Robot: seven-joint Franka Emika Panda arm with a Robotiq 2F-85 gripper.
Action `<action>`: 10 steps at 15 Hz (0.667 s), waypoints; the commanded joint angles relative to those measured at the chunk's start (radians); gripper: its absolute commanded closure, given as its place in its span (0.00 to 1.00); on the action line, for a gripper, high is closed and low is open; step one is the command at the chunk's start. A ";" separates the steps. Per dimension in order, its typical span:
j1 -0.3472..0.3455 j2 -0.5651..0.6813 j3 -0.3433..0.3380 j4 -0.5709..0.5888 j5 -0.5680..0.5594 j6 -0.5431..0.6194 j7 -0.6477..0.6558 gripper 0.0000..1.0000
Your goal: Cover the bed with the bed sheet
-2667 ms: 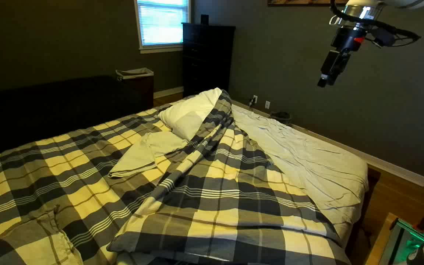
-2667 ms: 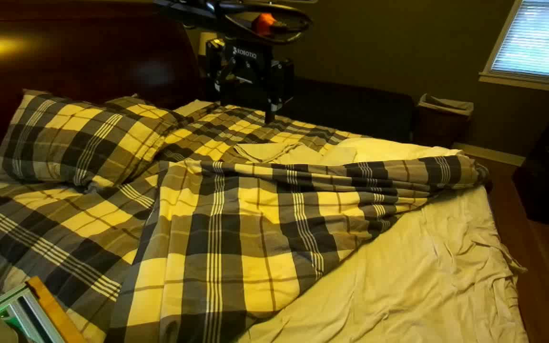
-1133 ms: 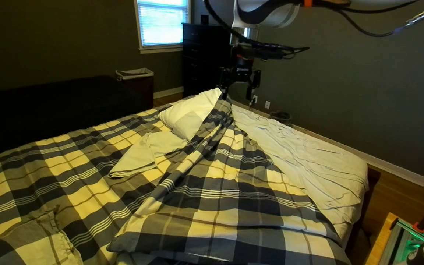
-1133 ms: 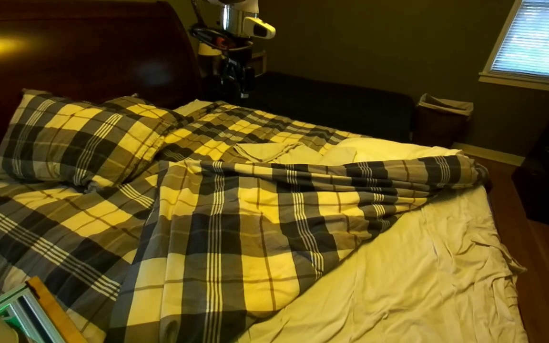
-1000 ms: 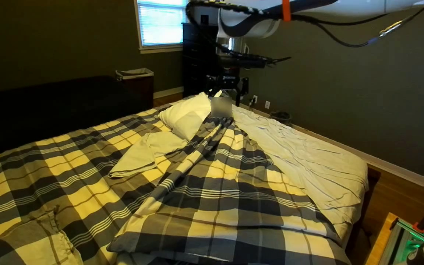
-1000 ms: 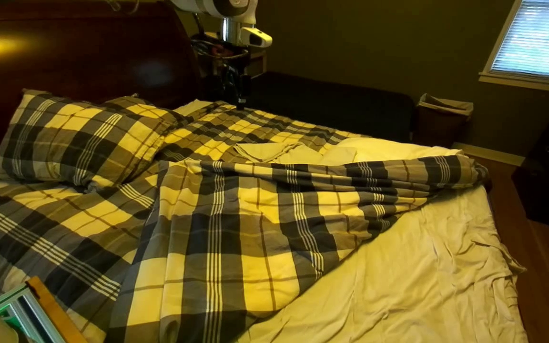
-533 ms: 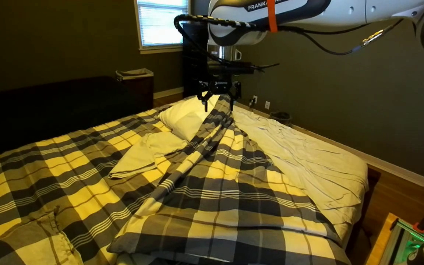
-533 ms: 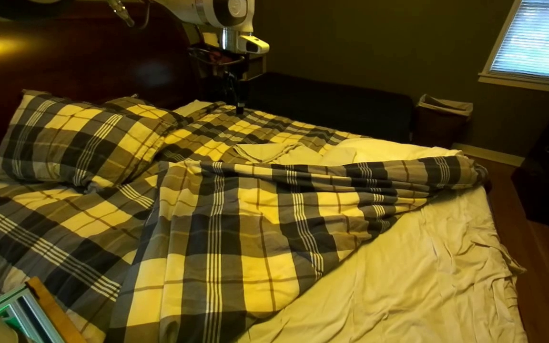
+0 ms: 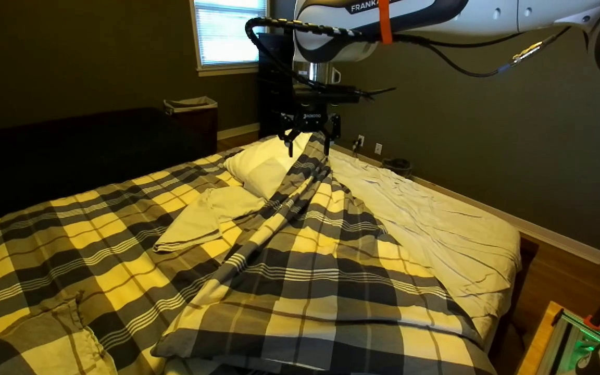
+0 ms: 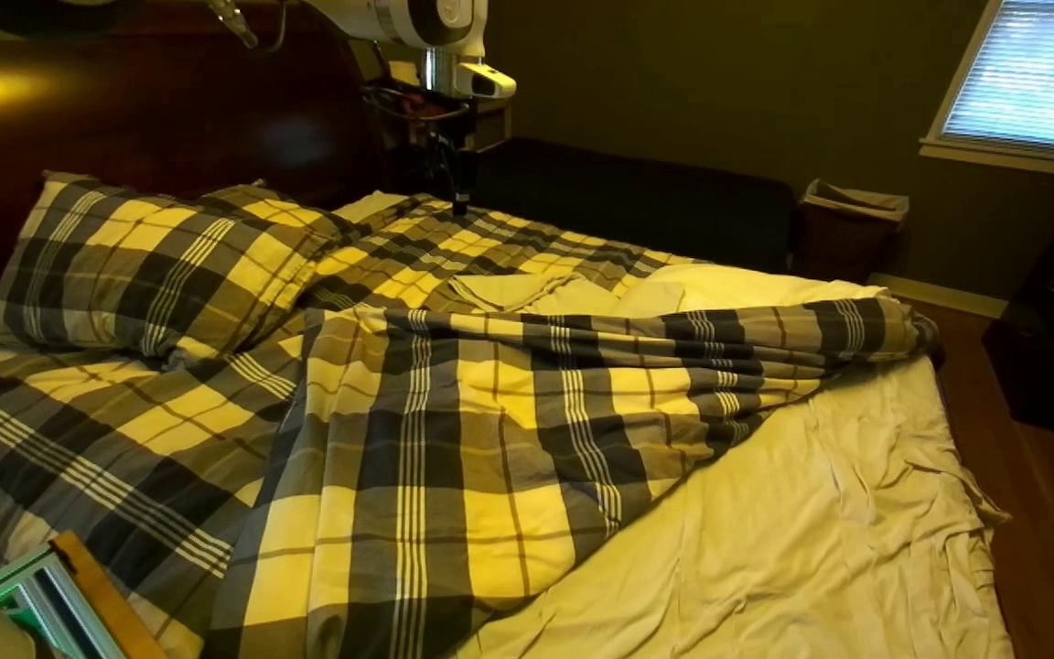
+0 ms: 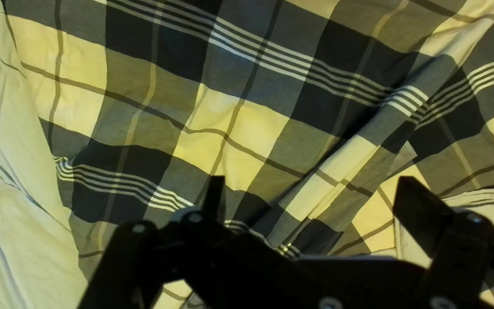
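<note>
Bed (image 9: pixel 435 224) partly beneath bed sheet (image 9: pixel 289 260)

The white arm (image 9: pixel 487 20) has black panels (image 9: pixel 427 22), an orange band (image 9: pixel 385 22) and black cables (image 9: pixel 284 23). Silver screws (image 11: pixel 138 228) dot the black gripper (image 9: pixel 308 154).

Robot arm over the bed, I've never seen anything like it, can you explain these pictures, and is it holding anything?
It's a robot arm ending in black jaws. The exterior views look on from two different places; the wrist view is taken from the arm itself, looking down past the jaws. Below is a bed, partly covered by a plaid bed sheet rumpled into a long fold, with a pale, wrinkled stretch uncovered. Along the fold lie a pale cloth and what looks like a white pillow; plaid pillows sit by the headboard. The jaws stand open and hold nothing.
</note>
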 commanded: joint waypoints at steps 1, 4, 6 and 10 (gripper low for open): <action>0.038 0.181 0.030 0.227 0.005 -0.119 -0.065 0.00; 0.082 0.296 0.050 0.361 0.023 -0.238 -0.078 0.00; 0.107 0.384 0.058 0.453 0.045 -0.325 -0.062 0.00; 0.138 0.557 0.063 0.630 0.041 -0.440 -0.028 0.00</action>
